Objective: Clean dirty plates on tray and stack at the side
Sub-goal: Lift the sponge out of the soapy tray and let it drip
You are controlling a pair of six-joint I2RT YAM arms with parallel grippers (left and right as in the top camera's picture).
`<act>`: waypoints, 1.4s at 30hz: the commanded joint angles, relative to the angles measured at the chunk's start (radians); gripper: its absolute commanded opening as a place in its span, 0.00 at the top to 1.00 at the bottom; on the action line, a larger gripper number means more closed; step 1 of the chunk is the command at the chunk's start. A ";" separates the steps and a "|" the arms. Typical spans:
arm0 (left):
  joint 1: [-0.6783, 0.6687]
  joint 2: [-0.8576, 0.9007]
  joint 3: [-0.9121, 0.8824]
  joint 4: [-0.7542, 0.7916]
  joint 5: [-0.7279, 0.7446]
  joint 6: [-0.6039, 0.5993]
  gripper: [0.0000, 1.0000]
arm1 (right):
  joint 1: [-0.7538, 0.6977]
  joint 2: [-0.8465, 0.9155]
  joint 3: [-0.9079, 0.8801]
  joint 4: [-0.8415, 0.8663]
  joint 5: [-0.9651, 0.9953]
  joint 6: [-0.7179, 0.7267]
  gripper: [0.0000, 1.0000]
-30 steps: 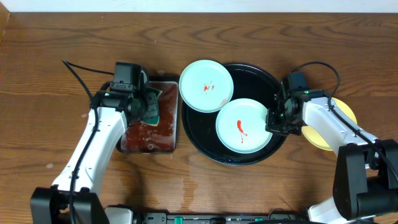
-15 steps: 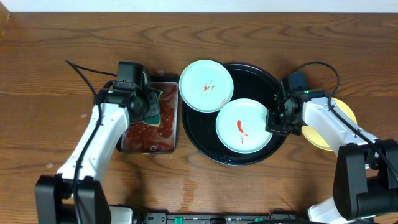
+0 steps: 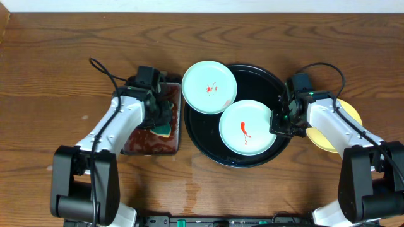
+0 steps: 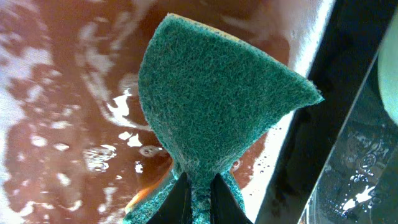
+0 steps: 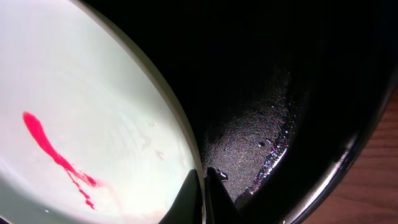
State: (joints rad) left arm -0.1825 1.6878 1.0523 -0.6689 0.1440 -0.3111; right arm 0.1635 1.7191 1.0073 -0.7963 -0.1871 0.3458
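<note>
The black tray (image 3: pixel 260 82) holds a mint-blue dirty plate (image 3: pixel 247 126) with a red streak. A second mint plate (image 3: pixel 209 87) with red specks rests over the tray's upper-left rim. A pale yellow plate (image 3: pixel 351 114) lies on the table to the right, half hidden under my right arm. My right gripper (image 3: pixel 278 123) is shut on the right rim of the streaked plate (image 5: pixel 81 93), with the fingertips pinching its edge (image 5: pixel 204 186). My left gripper (image 3: pixel 158 112) is shut on a green sponge (image 4: pixel 211 93) and holds it over the small red-stained tray (image 4: pixel 56 124), jaws pinching the sponge's base (image 4: pixel 199 196).
The rectangular red-stained tray (image 3: pixel 145 139) sits just left of the black tray and holds reddish, foamy liquid. Bare wooden table (image 3: pixel 63 44) lies around both trays. A cable (image 3: pixel 104 68) loops from the left arm.
My left gripper has carried the sponge to the right across the small tray, toward the black tray. The right arm and the plates have not moved.
</note>
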 commanded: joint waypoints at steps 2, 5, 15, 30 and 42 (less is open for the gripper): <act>-0.041 -0.002 -0.009 0.001 0.006 -0.024 0.93 | 0.008 -0.010 -0.005 -0.004 0.007 -0.022 0.99; -0.063 -0.002 -0.009 0.000 0.006 -0.063 0.93 | 0.008 -0.010 -0.005 -0.005 0.007 -0.022 0.99; -0.085 -0.002 -0.009 -0.011 0.010 -0.114 0.93 | 0.008 -0.010 -0.005 -0.005 0.007 -0.022 0.99; -0.125 -0.002 -0.009 -0.029 0.032 -0.113 0.93 | 0.008 -0.010 -0.005 -0.005 0.007 -0.022 0.99; -0.117 -0.037 -0.008 -0.033 -0.013 -0.109 0.93 | 0.008 -0.010 -0.005 -0.009 0.007 -0.022 0.99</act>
State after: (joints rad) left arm -0.3058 1.6875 1.0523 -0.6975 0.1467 -0.4194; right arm 0.1635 1.7191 1.0069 -0.8001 -0.1867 0.3458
